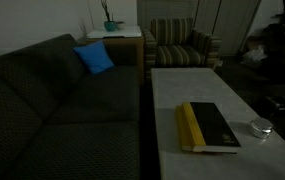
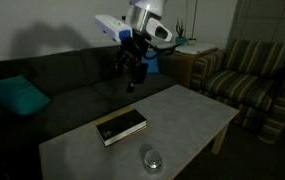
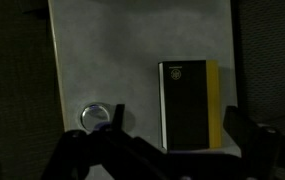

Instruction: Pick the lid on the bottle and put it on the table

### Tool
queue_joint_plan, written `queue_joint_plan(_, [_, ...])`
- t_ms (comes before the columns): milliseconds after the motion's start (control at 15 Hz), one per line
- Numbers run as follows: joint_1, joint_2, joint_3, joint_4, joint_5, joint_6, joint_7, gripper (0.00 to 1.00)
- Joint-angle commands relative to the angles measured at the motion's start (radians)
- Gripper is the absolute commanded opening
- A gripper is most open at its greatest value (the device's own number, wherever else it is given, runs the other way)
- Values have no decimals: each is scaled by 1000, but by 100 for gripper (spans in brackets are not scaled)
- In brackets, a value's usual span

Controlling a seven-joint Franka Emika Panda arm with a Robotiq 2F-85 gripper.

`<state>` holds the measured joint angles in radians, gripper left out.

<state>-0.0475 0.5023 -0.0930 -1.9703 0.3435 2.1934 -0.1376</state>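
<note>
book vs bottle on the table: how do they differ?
Shape: the book is a flat rectangle lying on its cover, while the bottle is round and squat. Size: the book is far larger than the bottle. Colour: the book is black with a yellow spine, and the bottle looks clear with a silvery top. Shared: both rest on the table, apart from each other.

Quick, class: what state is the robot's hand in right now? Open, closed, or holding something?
Hand: open, holding nothing.
</note>
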Motion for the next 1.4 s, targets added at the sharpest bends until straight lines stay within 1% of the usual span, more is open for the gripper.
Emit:
queue_joint_plan(0, [-24, 170, 30, 96, -28, 51, 86, 100])
queue_joint_plan(67, [-23, 218, 29, 126, -43, 40, 107, 100])
queue_joint_plan(200, [-33, 302, 33, 187, -74, -28, 124, 100])
queue_joint_plan(267, [-29, 223, 40, 105, -67, 34, 116, 100])
queue_joint_plan(467, [-32, 307, 39, 164, -81, 17, 125, 100])
queue_joint_plan(667, [-34, 312, 39, 183, -81, 2, 126, 100])
queue_joint_plan(800, [-18, 322, 28, 188, -113, 31, 132, 100])
queue_joint_plan(1000, [-25, 397, 30, 267, -145, 33, 147, 100])
queue_joint_plan(1333, [-39, 575, 28, 466, -177, -6, 161, 100])
